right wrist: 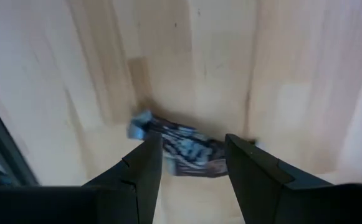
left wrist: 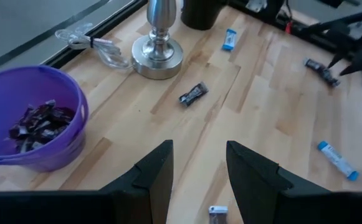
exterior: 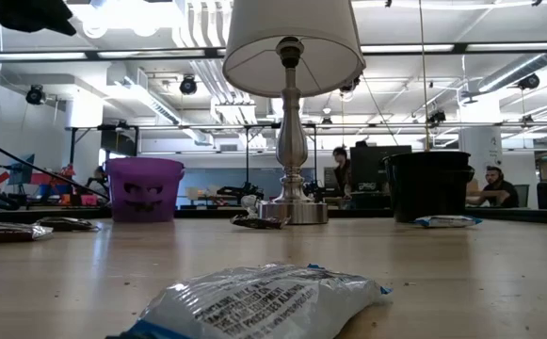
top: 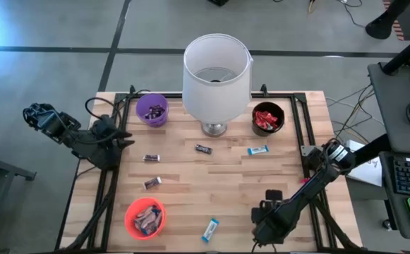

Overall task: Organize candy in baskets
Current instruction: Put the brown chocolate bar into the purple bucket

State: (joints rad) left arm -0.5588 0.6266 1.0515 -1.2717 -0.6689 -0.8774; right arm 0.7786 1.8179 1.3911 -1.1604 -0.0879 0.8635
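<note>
One candy (right wrist: pixel 187 148) lies between right tool (right wrist: pixel 190 163) fingers.

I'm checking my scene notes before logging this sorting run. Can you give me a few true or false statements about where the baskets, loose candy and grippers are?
1. The purple basket holds dark-wrapped candy. True.
2. The black basket is empty. False: red-wrapped candy lies in it.
3. The right gripper is open just above a dark-wrapped candy on the table. True.
4. The left gripper holds a candy. False: it is open with nothing between its fingers.
5. The lamp stands between the purple and black baskets. True.
6. The orange basket sits beside the lamp. False: it is at the near left edge.
</note>
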